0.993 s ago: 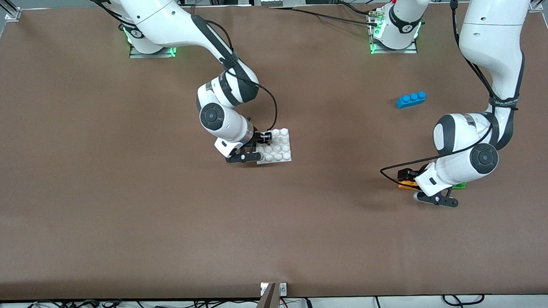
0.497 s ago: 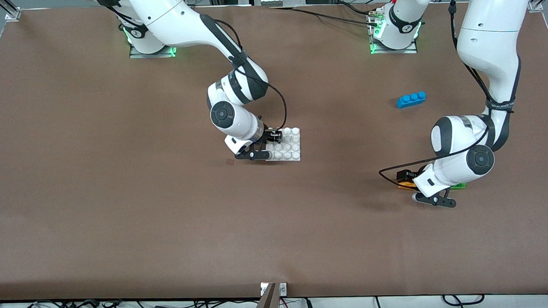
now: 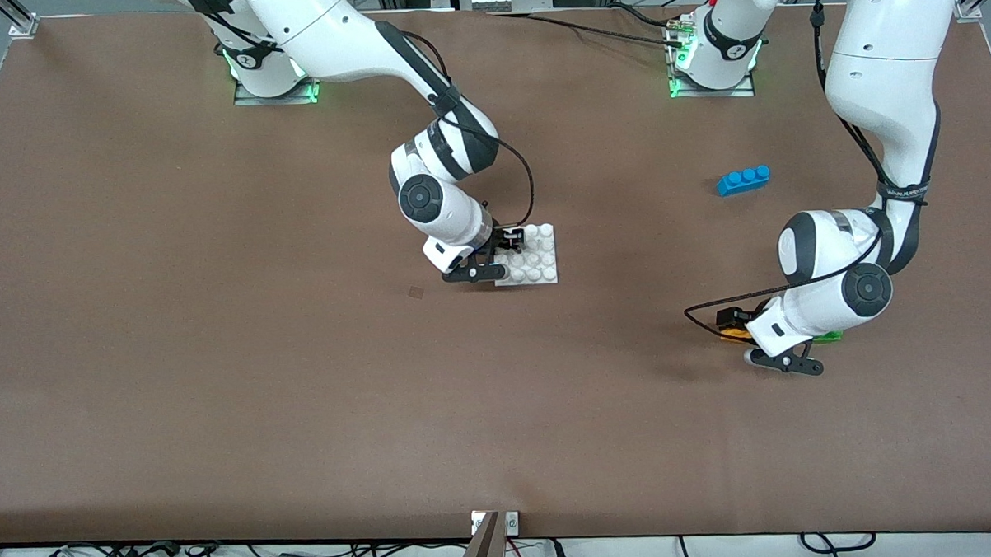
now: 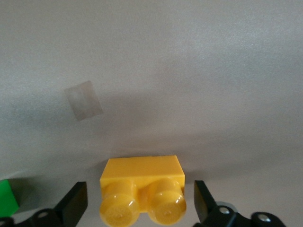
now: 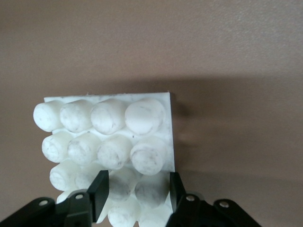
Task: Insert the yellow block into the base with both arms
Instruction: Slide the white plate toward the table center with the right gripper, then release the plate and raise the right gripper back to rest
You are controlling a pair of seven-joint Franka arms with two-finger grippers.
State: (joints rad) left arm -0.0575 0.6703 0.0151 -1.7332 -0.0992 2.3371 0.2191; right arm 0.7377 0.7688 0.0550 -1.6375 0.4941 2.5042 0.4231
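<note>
White base (image 5: 113,142) pinched by right gripper (image 5: 137,191) — left gripper (image 4: 140,205) open around yellow block (image 4: 142,189)

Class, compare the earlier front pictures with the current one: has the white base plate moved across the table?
Yes. The base, gripped by the right claw, has shifted toward the left arm's end, closer to the unmoved blue brick.

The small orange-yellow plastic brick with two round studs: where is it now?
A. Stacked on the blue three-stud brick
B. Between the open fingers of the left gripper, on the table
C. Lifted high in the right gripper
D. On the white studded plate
B: the left wrist view shows the small orange-yellow plastic brick on the brown table, with a gap to each finger of the left gripper.
</note>
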